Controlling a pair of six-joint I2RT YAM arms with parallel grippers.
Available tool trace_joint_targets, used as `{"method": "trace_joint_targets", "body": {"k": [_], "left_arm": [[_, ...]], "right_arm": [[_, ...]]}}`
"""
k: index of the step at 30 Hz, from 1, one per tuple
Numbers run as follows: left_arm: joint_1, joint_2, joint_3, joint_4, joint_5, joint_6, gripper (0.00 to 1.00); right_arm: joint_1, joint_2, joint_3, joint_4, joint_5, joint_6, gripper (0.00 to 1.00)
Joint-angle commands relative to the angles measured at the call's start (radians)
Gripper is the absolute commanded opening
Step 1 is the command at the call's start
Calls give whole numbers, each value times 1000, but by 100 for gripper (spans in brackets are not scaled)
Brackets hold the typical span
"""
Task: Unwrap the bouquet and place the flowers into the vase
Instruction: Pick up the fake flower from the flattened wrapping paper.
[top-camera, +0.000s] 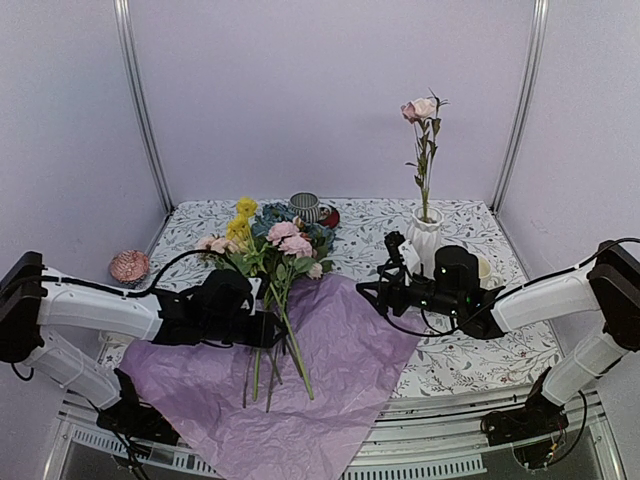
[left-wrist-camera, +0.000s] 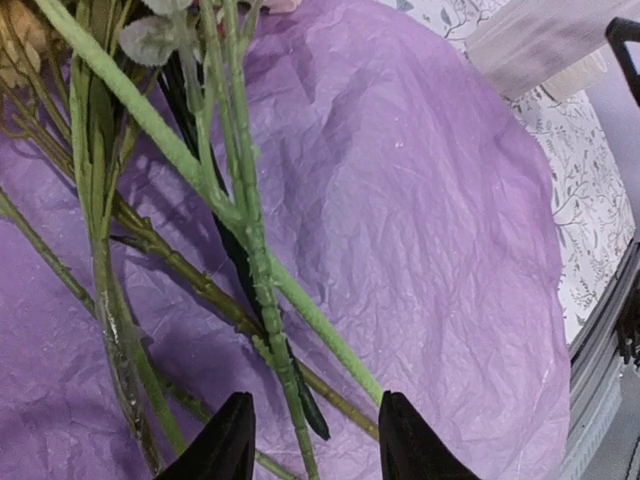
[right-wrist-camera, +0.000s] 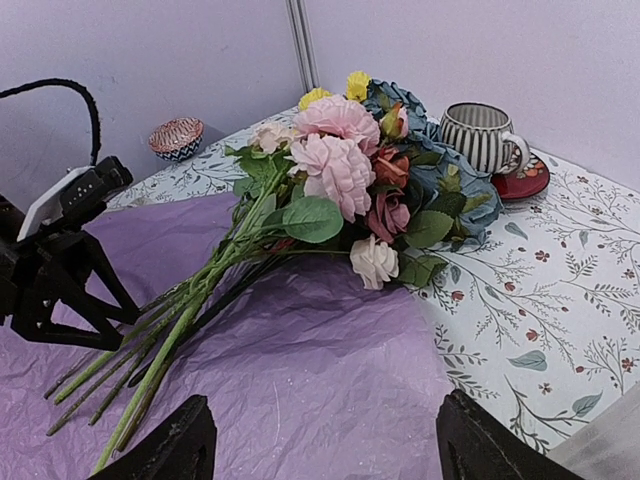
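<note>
The bouquet lies unwrapped: the flowers (top-camera: 275, 245) rest with their green stems on the spread purple tissue paper (top-camera: 350, 340). Two roses, one dusky pink and one pale, stand in the white vase (top-camera: 424, 235) at the back right. My left gripper (top-camera: 272, 332) hangs low over the stems, open. In the left wrist view a thin stem (left-wrist-camera: 250, 230) runs between the parted jaws of the left gripper (left-wrist-camera: 315, 445) without touching them. My right gripper (top-camera: 383, 285) hovers open and empty in front of the vase, facing the blooms (right-wrist-camera: 340, 170) across the paper (right-wrist-camera: 300, 370).
A striped grey cup (right-wrist-camera: 478, 135) on a red saucer stands behind the blooms. At the far left sits a small patterned bowl (top-camera: 129, 266). A cream mug (top-camera: 487, 272) is beside the vase, behind my right arm. The paper overhangs the table's near edge.
</note>
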Motion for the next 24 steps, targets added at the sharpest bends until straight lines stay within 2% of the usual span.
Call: {"method": "trace_joint_targets", "body": {"k": [1,4,8,11,15,19,24], "left_arm": [[8,62,27,-22,-3,-7,42],[9,89,29,-19,-3,-15,37],[7,103,34,-17,10,-16,16],[2,76,37,-20,14,-4,7],[-3,-25,40,-53,-23,2,2],[-7,-202,4,-50,-55,7,0],[-7,-406,-98,64,-35,32,0]], "right_arm": [[8,-10,17,23,18,-2,78],[8,-11,21,17,21,-4,78],[7,-6,24,11,20,-4,78],[8,-1,31,5,22,-7,79],[9,0,33,0,30,-9,79],[10,-2,33,-1,33,-11,79],[10,-15,29,0,20,-11,79]]}}
